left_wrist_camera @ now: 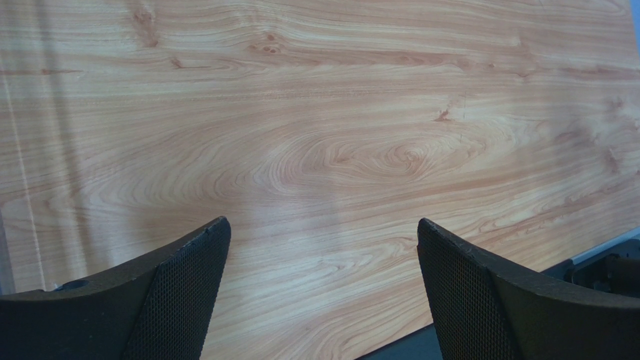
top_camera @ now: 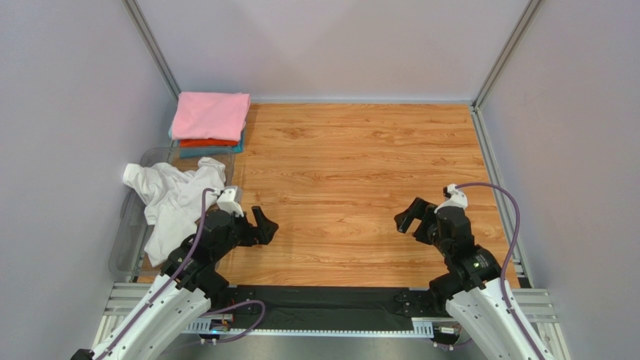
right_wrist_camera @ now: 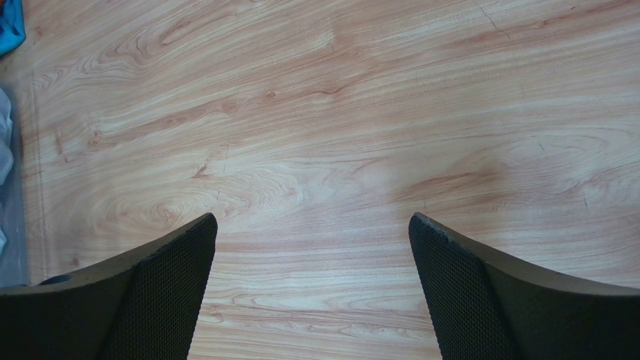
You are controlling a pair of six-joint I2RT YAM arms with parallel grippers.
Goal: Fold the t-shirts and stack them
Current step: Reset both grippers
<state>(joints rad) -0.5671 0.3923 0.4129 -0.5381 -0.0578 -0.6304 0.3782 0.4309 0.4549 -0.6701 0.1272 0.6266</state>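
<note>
A folded light pink t-shirt (top_camera: 210,115) lies on top of a stack at the back left, with an orange one (top_camera: 209,142) and a teal one (top_camera: 218,151) under it. A crumpled white t-shirt (top_camera: 171,201) hangs over a clear bin at the left edge. My left gripper (top_camera: 264,225) is open and empty over bare wood, just right of the white shirt; the left wrist view (left_wrist_camera: 323,247) shows only wood between its jaws. My right gripper (top_camera: 406,214) is open and empty over the right side of the table; the right wrist view (right_wrist_camera: 312,244) shows only wood between its jaws.
A clear plastic bin (top_camera: 129,225) stands at the left edge under the white shirt. Grey walls and metal frame rails (top_camera: 492,157) enclose the wooden table (top_camera: 360,172). A black strip (top_camera: 315,304) runs along the near edge between the arm bases.
</note>
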